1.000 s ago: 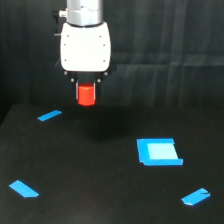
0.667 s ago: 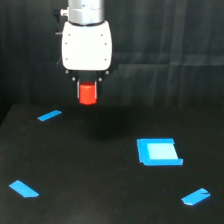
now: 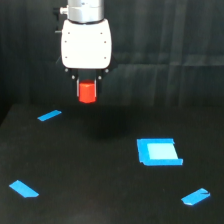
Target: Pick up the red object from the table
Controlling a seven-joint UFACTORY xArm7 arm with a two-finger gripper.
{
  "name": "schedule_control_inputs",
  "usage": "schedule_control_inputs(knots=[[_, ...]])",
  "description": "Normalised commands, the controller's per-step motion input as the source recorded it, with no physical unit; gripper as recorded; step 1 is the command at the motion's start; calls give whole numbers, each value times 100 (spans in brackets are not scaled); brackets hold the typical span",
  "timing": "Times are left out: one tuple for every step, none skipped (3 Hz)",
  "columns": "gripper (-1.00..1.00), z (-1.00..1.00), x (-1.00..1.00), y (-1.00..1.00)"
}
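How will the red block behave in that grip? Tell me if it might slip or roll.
The red block looks rigid and probably light: it hangs in the gripper, clear of the table, without sagging. Its smooth, rounded-looking sides suggest it could slip from a loose grip, and might roll if dropped.

Blue square patch (image 3: 159,151) at exterior view's right; three blue tape strips (image 3: 49,115) (image 3: 23,189) (image 3: 195,196) scattered.
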Motion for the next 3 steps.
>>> schedule_control_inputs(knots=[[-100,3,2,4],[-100,4,-8,4],[-94,2,-2,8]])
